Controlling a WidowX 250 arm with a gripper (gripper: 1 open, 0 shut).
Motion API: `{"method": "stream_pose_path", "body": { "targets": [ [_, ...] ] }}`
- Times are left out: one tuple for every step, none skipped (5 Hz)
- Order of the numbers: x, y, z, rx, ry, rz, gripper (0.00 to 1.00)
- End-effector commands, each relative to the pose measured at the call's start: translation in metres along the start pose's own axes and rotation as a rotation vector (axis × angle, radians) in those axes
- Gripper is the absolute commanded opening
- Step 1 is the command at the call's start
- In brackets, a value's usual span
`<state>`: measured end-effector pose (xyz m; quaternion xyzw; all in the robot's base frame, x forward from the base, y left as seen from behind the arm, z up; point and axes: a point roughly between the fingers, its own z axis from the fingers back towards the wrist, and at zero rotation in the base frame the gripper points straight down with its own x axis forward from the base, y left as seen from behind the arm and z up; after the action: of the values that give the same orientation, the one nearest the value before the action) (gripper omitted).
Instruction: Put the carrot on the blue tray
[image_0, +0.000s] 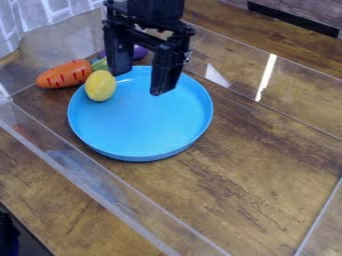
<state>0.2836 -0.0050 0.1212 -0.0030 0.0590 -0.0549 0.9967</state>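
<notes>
A wooden table (254, 190) under a glossy clear cover carries a round blue tray (147, 130) near its middle. A yellow lemon (100, 86) rests on the tray's rim on the side nearest the table's left edge. The orange carrot (63, 75), green end toward the tray, lies on the table just beyond that rim, toward the far left corner, not yet on the tray. A purple eggplant (138, 48) sits behind the arm. The black pincer (144, 70) hangs over the tray's far edge, fingers spread wide, holding nothing. The task appears barely begun: grasping and moving the carrot remain.
</notes>
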Motion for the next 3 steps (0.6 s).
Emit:
{"method": "stream_pose_path", "body": {
  "targets": [
    [0.006,0.01,0.01,0.011,-0.015,-0.069,1.0],
    [0.012,0.022,0.011,0.014,-0.001,-0.125,1.0],
    [0.016,0.025,0.014,0.02,0.014,-0.174,1.0]
  ]
}}
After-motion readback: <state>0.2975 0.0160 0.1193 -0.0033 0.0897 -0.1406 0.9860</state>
